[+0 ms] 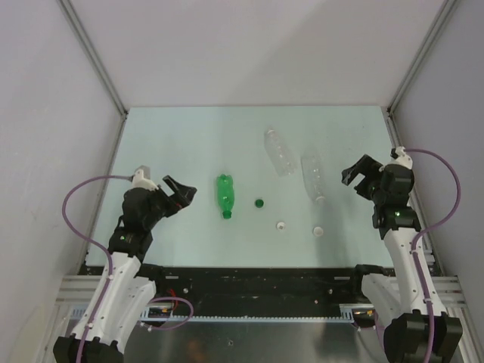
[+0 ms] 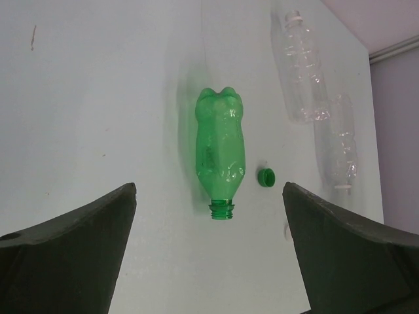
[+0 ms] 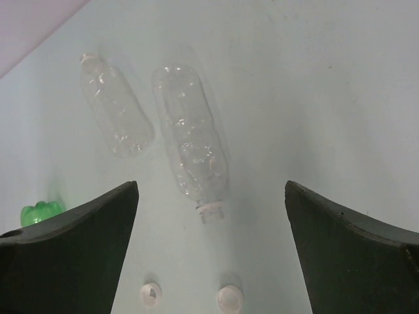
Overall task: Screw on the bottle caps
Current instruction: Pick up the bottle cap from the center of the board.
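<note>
Lying flat on table (image 1: 166, 144): 3 uncapped bottles. Green btl (image 1: 224, 195) at ctr, neck toward arm bases. Clear btls (image 1: 280, 151) (image 1: 313, 178) to its right, further back. Green cap (image 1: 259, 203) near green btl neck, apart from it. White caps (image 1: 280, 224) (image 1: 318, 231) loose nearer the bases. L gripper (image 1: 185, 193) is beside green btl, R gripper (image 1: 354, 181) beside clear btls. Both have jaws wide apart and are empty.

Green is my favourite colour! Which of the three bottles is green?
The leftmost bottle, lying beside the dark green cap. The far clear bottle and the right clear bottle have no colour.
</note>
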{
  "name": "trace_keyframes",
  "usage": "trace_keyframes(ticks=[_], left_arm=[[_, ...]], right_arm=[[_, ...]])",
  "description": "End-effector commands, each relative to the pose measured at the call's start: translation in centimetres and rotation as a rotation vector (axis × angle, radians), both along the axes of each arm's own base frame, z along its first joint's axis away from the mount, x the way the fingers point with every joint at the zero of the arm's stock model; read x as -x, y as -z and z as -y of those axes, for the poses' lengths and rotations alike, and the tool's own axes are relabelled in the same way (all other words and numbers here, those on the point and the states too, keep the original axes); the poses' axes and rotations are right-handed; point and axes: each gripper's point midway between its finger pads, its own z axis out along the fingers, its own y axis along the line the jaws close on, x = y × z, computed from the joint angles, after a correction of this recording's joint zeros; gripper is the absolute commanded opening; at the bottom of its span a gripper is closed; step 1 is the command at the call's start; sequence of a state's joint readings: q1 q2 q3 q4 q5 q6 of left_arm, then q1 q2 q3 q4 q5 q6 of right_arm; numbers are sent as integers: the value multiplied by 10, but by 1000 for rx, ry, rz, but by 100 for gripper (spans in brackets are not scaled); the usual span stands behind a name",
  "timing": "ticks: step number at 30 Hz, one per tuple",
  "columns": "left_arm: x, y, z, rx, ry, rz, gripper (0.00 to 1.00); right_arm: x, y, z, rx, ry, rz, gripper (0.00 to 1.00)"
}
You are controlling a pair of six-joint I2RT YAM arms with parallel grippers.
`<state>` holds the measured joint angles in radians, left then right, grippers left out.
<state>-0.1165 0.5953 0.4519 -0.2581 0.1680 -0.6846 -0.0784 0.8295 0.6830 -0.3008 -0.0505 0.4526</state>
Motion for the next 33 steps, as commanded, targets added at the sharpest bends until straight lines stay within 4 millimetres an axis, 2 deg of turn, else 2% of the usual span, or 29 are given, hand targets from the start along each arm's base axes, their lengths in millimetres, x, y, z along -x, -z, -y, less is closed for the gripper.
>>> trace_keyframes(ticks=[1, 5, 11, 13, 17, 20, 23, 27, 33], left_arm=[[1, 5, 1, 19, -1, -12, 100], [2, 7, 2, 27, 3, -19, 100], [4, 6, 8, 50, 32, -27, 100], [6, 10, 10, 61, 39, -41, 100], [7, 12, 15, 70, 66, -55, 100], [7, 8, 20, 77, 92, -45, 100], [8, 5, 21, 81, 103, -33, 100], [10, 5, 22, 85, 105, -25, 100], [11, 8, 21, 85, 99, -29, 100]], right_arm=[[-4, -26, -18, -41, -94, 112, 99], [-2, -24, -36, -66, -202, 105, 99], [2, -17, -77, -105, -423, 87, 99], [3, -16, -97, -50, -485, 90, 99], [9, -5, -155, 127, -593, 50, 99], [11, 11, -203, 194, -675, -1, 99], [10, 43, -244, 278, -739, -102, 95], [-3, 71, -269, 343, -738, -179, 88], [-10, 100, -288, 316, -758, -238, 83]])
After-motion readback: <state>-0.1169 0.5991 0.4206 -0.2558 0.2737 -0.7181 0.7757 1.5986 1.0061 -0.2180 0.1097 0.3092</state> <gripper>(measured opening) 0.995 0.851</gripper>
